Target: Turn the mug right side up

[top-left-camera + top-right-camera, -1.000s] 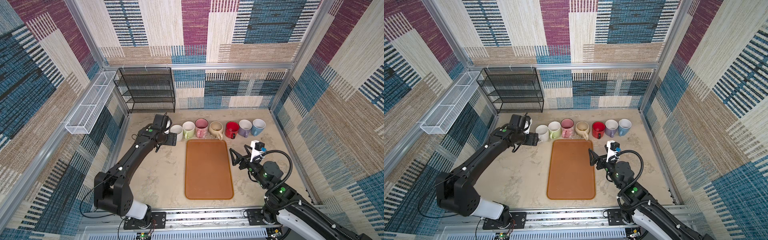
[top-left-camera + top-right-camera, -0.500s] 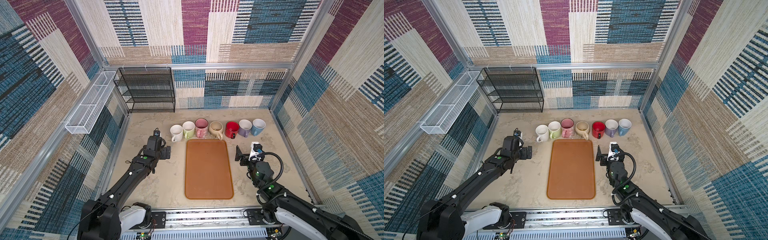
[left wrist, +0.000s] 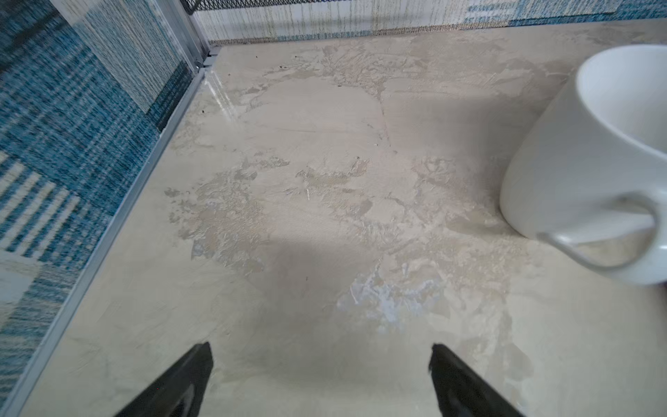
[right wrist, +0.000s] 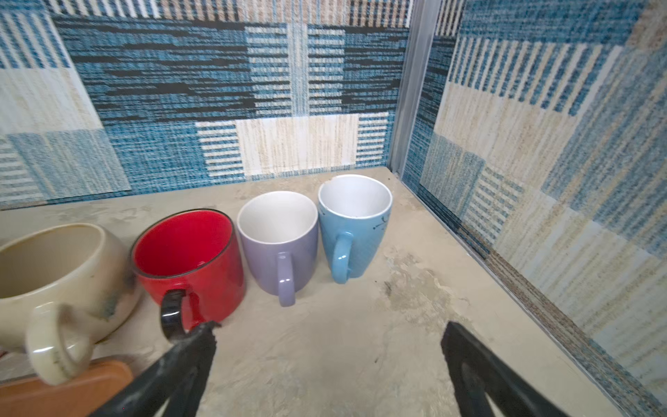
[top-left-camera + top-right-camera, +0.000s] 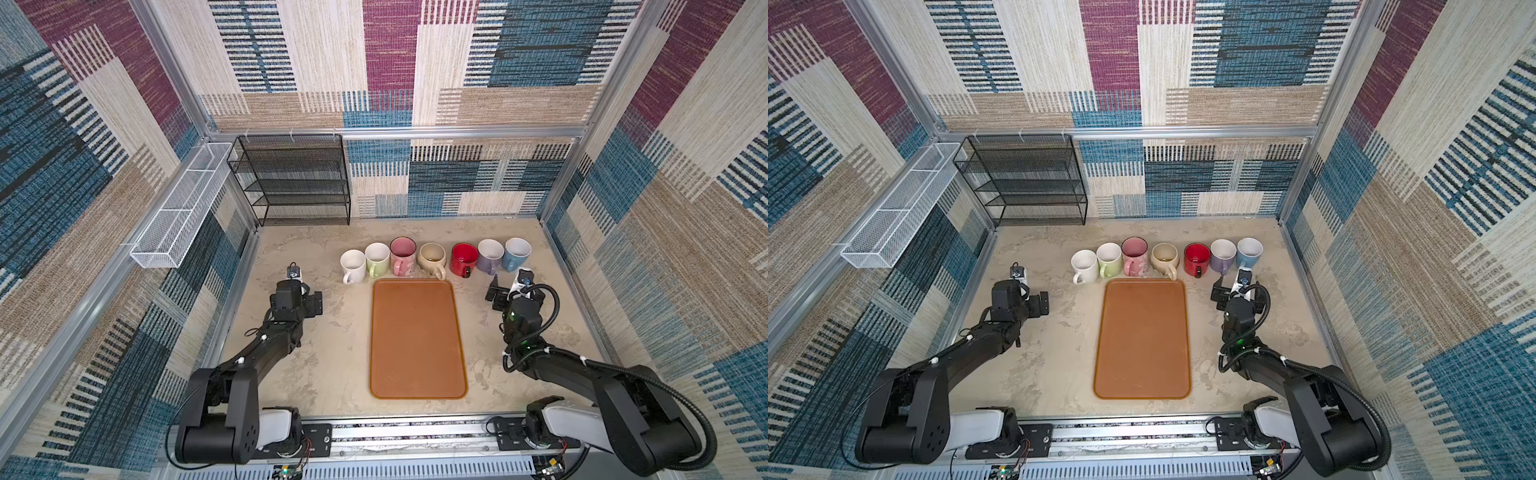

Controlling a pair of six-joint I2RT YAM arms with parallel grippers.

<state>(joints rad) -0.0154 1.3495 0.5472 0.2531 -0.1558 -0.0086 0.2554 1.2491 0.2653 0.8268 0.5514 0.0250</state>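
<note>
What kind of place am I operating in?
Probably a robot test cell, not a kitchen: patchwork carpet-covered walls in aluminium framing, black wire shelf rack, colourful ceramic mugs lined up.

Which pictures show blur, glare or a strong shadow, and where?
Left wrist view: the white mug is soft at its handle, a glare streak lies on the table by the wall, a gray shadow falls ahead of the left gripper. Right wrist view: the beige mug is blurred, the blue mug sharp. Both top views: sharp, evenly lit.

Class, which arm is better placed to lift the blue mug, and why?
Right: the right pincer, open, sits near the blue mug; the left pincer is by the white mug, the row's opposite end.
</note>
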